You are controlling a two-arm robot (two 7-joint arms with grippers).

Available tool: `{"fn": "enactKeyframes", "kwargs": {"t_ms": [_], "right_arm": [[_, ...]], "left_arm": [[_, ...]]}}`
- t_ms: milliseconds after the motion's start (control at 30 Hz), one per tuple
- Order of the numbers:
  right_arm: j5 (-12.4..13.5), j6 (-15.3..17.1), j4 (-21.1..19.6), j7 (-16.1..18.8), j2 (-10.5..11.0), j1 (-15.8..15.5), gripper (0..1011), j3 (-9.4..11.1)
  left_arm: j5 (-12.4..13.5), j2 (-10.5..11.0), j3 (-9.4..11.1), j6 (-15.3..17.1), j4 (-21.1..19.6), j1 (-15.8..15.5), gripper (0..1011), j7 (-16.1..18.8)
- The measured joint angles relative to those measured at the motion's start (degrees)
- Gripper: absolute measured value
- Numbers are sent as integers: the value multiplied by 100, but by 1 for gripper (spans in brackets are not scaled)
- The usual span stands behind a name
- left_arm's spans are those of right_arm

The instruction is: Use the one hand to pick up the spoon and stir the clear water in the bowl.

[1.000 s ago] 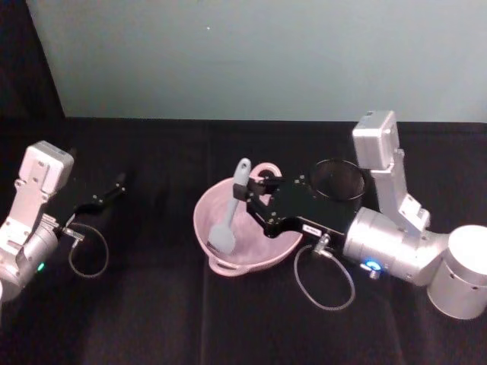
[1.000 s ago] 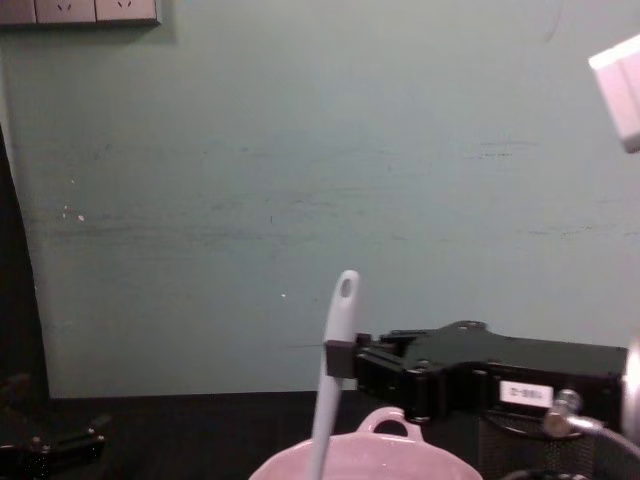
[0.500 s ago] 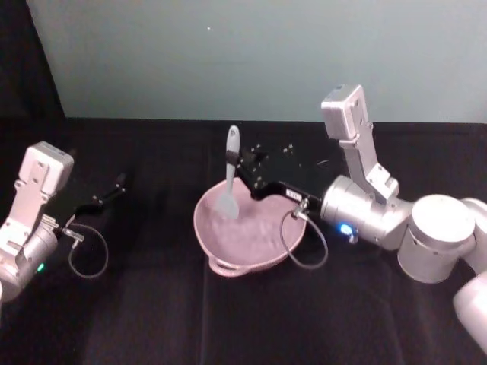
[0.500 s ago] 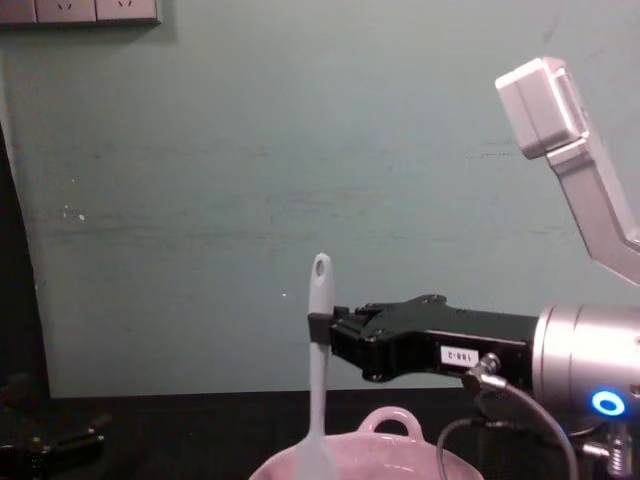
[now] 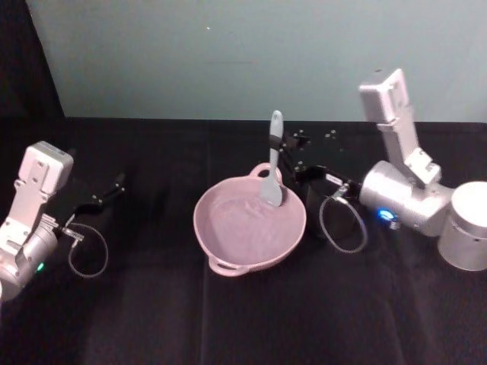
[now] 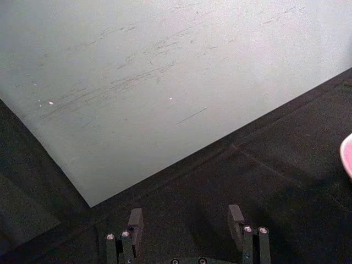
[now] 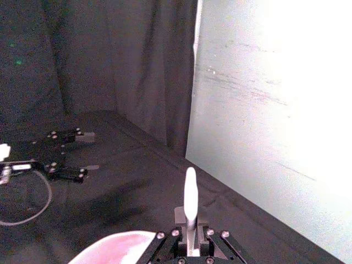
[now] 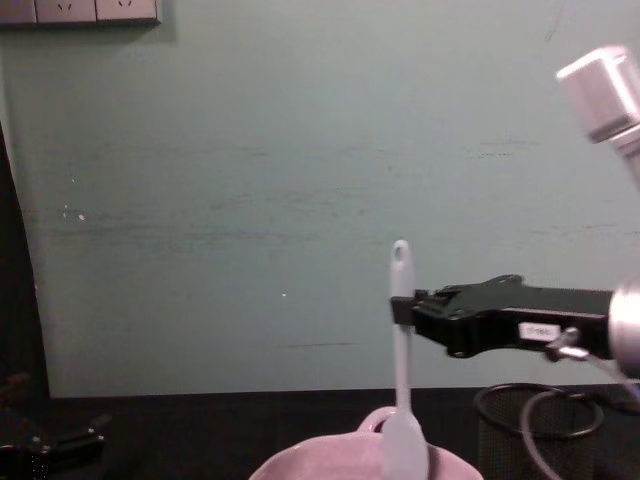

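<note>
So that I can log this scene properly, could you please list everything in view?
spoon: one, white, upright, its blade dipped in the bowl at the far right side
bowl: one, pale pink, table centre; any water inside is too faint to make out
mesh cup: one, black, just right of the bowl
tablecloth: one, black, over the table
wall: pale green, behind the table
wall sockets: white, upper left on the wall
left gripper: black, open, parked at the table's left
right gripper: black, shut on the spoon's handle above the bowl
</note>
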Motion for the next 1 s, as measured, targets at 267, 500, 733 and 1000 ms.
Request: {"fn": "enactKeyframes", "kwargs": {"t_ms": [267,500,733,1000], "right_arm": [[406,391,-855,270,512,-522,110,202],[690,539,-1218,364,613,-758,110,81],[801,561,-1171,364,443,-687,110,-184],[610,319,-638,180,7,-297,110,-458]], "left_arm": [[0,0,0,0,0,0,1011,0],[0,0,0,0,0,0,1011,0],[0,0,0,0,0,0,1011,0],[0,0,0,0,0,0,1011,0]]}}
